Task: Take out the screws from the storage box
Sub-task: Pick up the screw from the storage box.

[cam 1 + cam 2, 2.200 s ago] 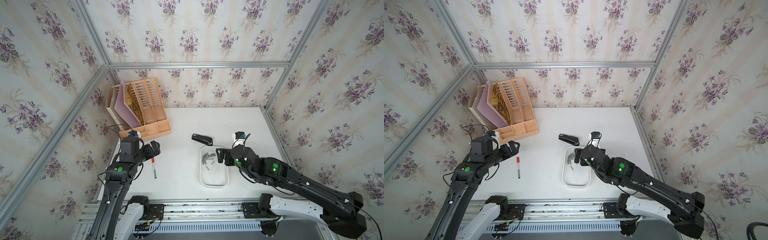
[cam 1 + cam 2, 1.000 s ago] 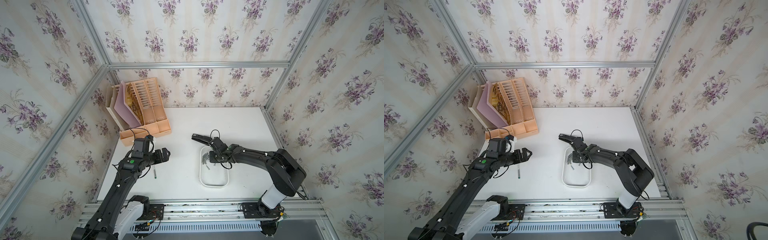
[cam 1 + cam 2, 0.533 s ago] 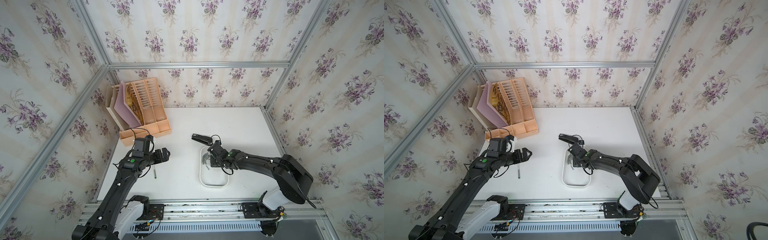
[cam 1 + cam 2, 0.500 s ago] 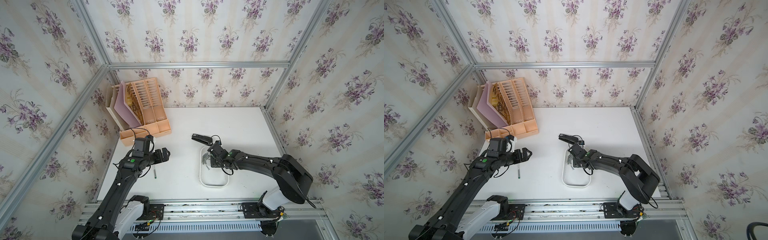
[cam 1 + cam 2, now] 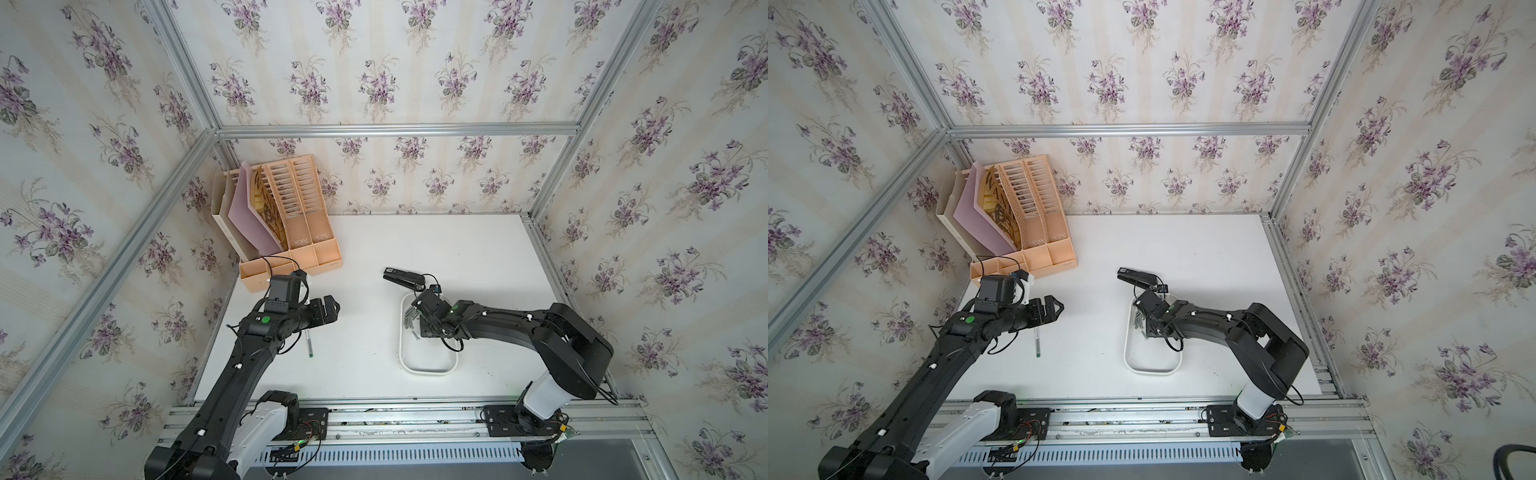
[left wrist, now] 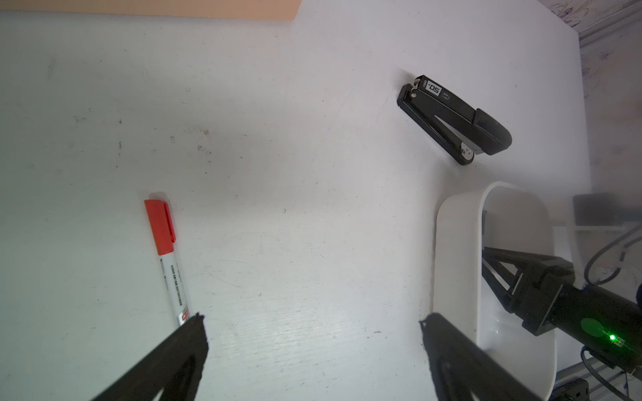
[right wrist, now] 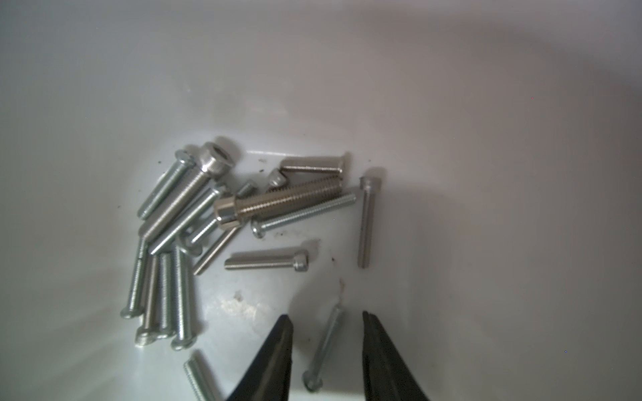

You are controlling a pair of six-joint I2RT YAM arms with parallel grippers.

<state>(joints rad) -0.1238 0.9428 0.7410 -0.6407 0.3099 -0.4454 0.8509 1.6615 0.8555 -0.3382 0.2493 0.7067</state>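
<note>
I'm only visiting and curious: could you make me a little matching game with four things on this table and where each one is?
Things:
1. stapler
2. pen
3. screws
4. organizer

Places:
A. inside the white box
B. just past the box's far end
C. partly under the left gripper
D. far left corner

Pairs: 1-B, 2-C, 3-A, 4-D

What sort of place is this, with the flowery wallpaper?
Probably a robot test booth, not a home: wallpapered panels in an aluminium frame, a left arm and right arm on a rail, with a stapler and file organizer as props.
</note>
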